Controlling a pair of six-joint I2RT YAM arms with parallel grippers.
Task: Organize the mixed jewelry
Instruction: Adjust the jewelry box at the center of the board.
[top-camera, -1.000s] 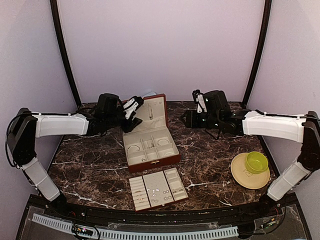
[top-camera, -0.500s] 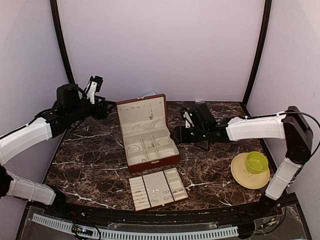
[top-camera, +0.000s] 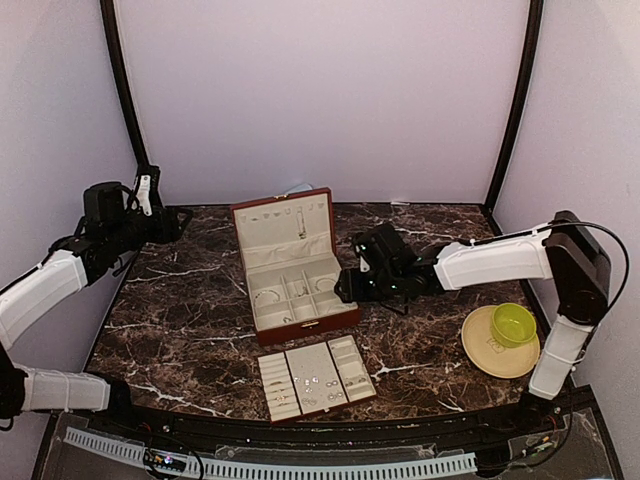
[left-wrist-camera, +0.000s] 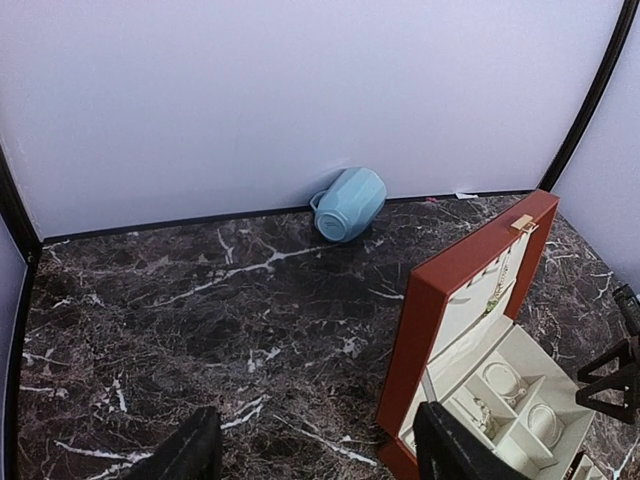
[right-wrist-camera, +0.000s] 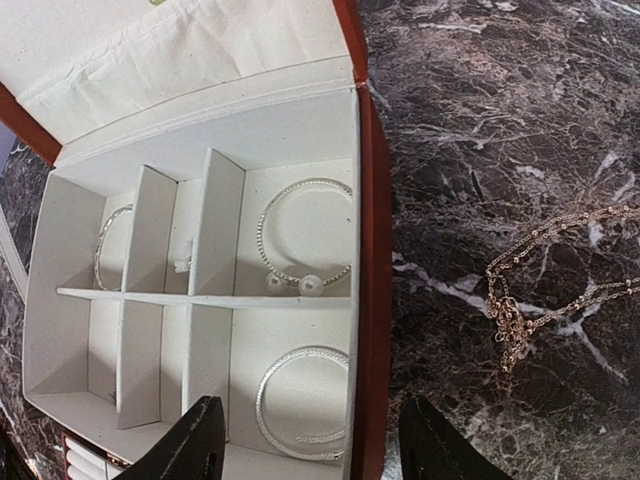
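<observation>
The mixed jewelry (top-camera: 318, 384) is several tiny shiny pieces in the slots of the cream-lined tray (top-camera: 345, 352) at the table's front. The red-brown box (top-camera: 312, 323) stands open behind it. In the right wrist view its compartments hold silvery bracelets (right-wrist-camera: 305, 233), and a gold chain (right-wrist-camera: 528, 293) lies on the marble to its right. My right gripper (top-camera: 347, 285) is open and empty, over the box's right wall (right-wrist-camera: 372, 300). My left gripper (top-camera: 170, 215) is open and empty, raised at the far left, away from the box.
A pale blue mug (left-wrist-camera: 349, 204) lies on its side against the back wall behind the box lid (left-wrist-camera: 455, 285). A tan plate (top-camera: 482, 350) with a green bowl (top-camera: 513, 324) sits at the right.
My left arm has pulled back to the far left, away from the box. My right gripper has moved left and nearer, up to the box's right side.
</observation>
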